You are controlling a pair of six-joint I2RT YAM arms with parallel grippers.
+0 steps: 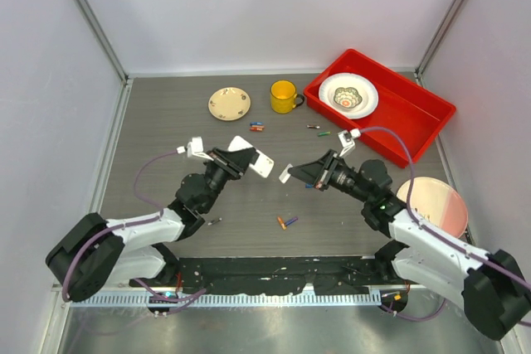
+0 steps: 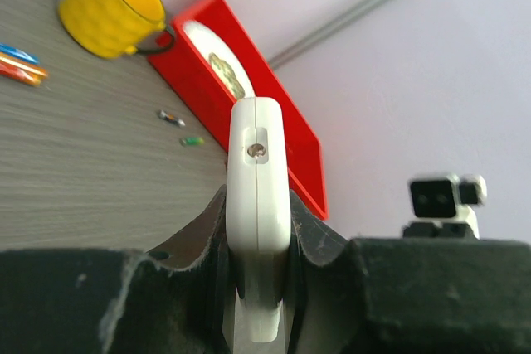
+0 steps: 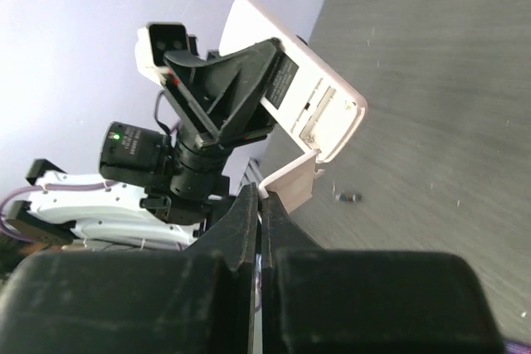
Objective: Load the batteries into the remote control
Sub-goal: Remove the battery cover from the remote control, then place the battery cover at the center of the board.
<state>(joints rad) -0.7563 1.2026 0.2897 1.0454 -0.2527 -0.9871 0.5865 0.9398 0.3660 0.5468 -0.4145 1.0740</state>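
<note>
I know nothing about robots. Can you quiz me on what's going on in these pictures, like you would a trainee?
1. True or false: the left jaws are clamped on the white remote.
2. What sits in the red tray? A) a yellow mug B) a white dish C) loose batteries
3. Fill in: the right jaws pinch a thin white ____.

Key
1. True.
2. B.
3. Cover, apparently the remote's battery lid.
</note>
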